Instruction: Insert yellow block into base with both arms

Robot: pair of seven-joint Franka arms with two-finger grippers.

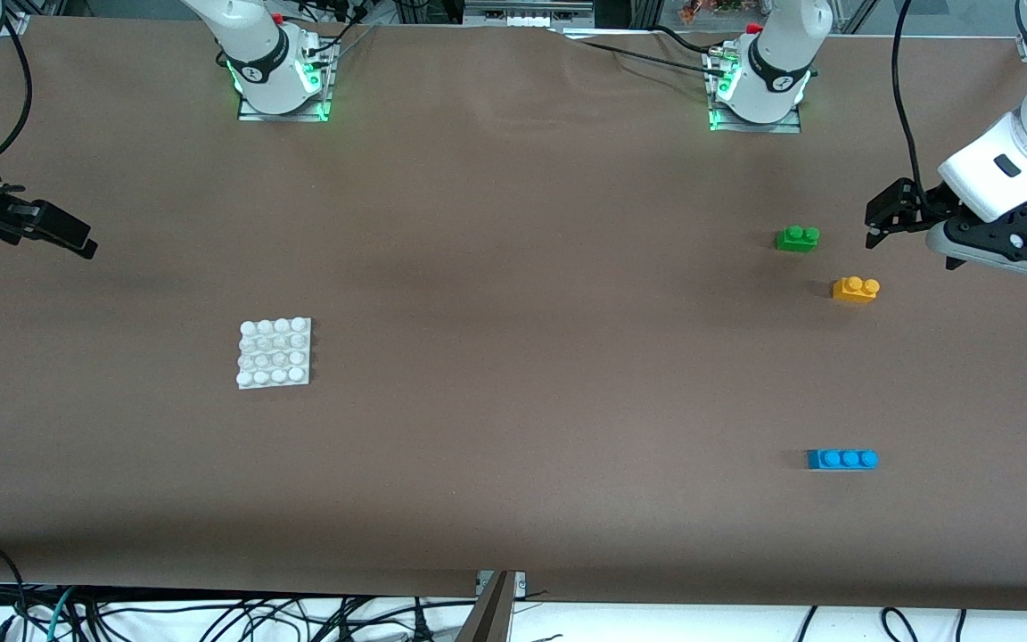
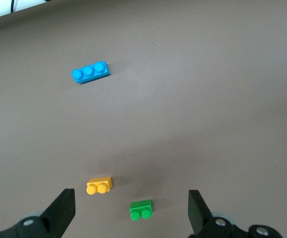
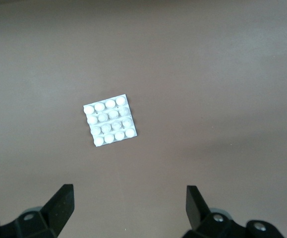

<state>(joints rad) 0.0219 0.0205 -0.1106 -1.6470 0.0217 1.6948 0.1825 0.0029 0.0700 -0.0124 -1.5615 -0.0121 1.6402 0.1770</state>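
Three bricks lie on the brown-covered worktop (image 1: 513,267) toward the left arm's end: the yellow block (image 1: 855,289), a green brick (image 1: 797,238) just beside it and farther from the front camera, and a blue brick (image 1: 842,459) well apart and nearer; no lettering is legible on any of them. The base (image 1: 274,353) sits toward the right arm's end. The left hand (image 1: 890,214) hangs near the green brick, the right hand (image 1: 50,230) over the worktop's edge; both stand wide and empty, with cables along the front edge.
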